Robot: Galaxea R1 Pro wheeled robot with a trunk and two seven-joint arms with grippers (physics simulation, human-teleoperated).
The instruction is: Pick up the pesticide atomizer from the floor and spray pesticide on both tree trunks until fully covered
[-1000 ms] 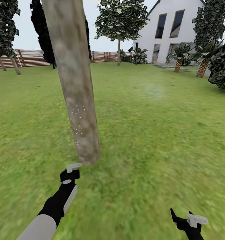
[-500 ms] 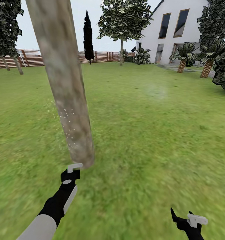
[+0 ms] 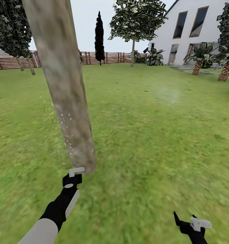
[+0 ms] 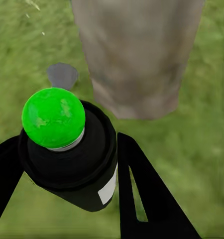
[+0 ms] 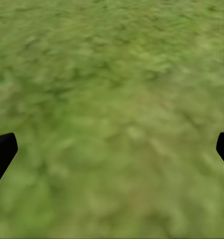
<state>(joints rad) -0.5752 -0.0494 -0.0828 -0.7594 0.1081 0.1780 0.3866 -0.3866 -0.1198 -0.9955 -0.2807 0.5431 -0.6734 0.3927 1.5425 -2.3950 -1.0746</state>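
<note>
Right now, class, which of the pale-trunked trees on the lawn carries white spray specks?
The thick mottled grey-beige trunk directly ahead of the left gripper; the distant trees by the fence show none.

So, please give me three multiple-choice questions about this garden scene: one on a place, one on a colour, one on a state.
1. Where is the tree trunk relative to the left gripper?
A. just ahead of it
B. far away at the fence
C. behind the robot

2. What colour is the round top of the pesticide atomizer?
A. red
B. green
C. blue

3. What state is the right gripper in?
A. shut on the bottle
B. shut on a branch
C. open

Answers: 1 A, the trunk's base stands right before the jaws. 2 B, the left wrist view shows a bright green cap. 3 C, its fingers stand wide apart over bare grass.
</note>
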